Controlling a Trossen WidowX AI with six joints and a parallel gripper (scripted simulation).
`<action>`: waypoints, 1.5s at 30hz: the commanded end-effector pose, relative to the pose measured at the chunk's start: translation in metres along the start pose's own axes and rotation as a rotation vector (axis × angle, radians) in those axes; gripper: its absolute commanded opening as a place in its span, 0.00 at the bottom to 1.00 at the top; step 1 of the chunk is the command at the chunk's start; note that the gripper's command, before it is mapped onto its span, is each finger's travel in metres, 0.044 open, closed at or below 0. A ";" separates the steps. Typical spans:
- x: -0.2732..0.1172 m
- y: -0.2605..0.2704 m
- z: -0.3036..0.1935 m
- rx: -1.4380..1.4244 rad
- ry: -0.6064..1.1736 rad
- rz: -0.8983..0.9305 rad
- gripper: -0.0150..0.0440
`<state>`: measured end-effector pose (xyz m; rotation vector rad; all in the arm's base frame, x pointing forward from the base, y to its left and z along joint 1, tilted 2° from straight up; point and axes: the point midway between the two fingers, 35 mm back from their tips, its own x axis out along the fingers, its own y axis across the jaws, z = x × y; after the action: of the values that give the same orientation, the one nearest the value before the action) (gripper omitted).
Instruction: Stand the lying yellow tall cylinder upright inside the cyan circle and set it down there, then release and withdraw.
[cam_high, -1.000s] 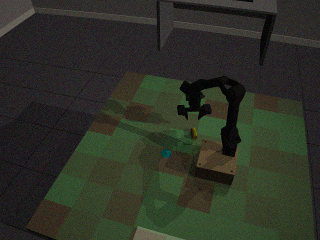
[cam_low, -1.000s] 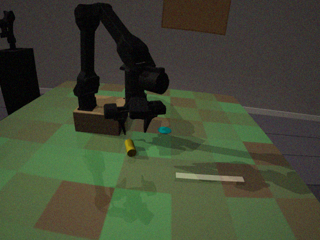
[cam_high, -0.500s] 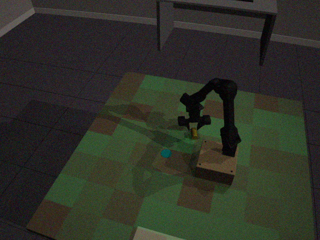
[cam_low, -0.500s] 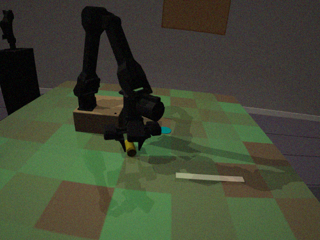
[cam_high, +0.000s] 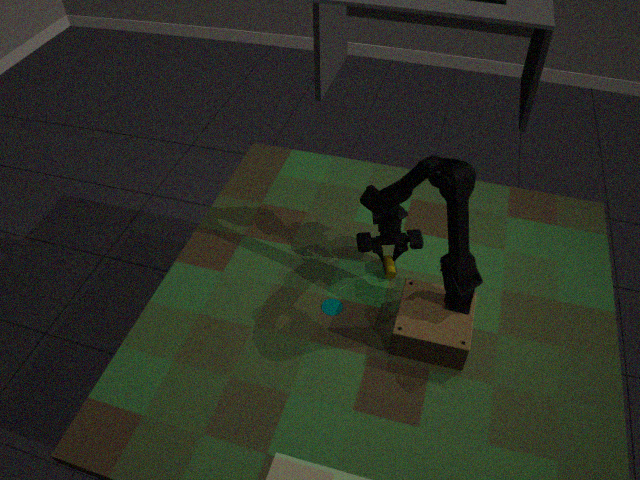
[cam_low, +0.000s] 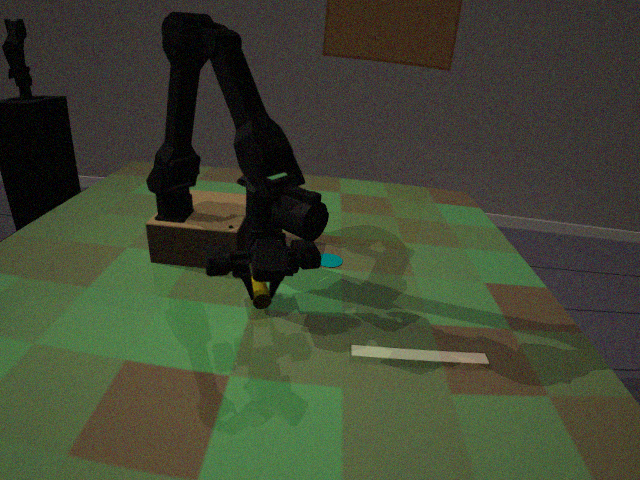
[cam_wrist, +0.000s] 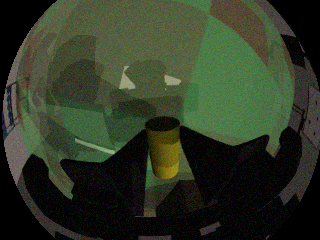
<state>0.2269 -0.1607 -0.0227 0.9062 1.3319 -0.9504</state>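
Note:
The yellow tall cylinder (cam_high: 389, 267) (cam_low: 260, 294) (cam_wrist: 165, 152) lies on its side on the checkered mat. My gripper (cam_high: 391, 260) (cam_low: 263, 295) (cam_wrist: 163, 132) points down over it and is shut on it, with one finger on each side. One end of the cylinder sticks out between the fingertips in the exterior view. The cyan circle (cam_high: 331, 307) (cam_low: 331, 260) lies flat on the mat to the left of the cylinder in the top view, with nothing standing in it. The circle cannot be made out in the wrist view.
The arm's wooden base block (cam_high: 431, 330) (cam_low: 191, 245) stands close to the cylinder and the circle. A pale flat strip (cam_low: 418, 354) lies on the mat in the exterior view. A pale slab (cam_high: 310, 470) shows at the bottom edge of the top view.

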 end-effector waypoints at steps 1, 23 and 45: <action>-0.016 0.004 0.005 0.003 -0.012 0.011 0.43; -0.084 0.003 0.004 0.003 -0.013 0.011 0.43; -0.106 0.032 -0.011 -0.362 -0.013 0.014 0.43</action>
<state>0.2434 -0.1421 0.0816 0.7185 1.3918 -0.7616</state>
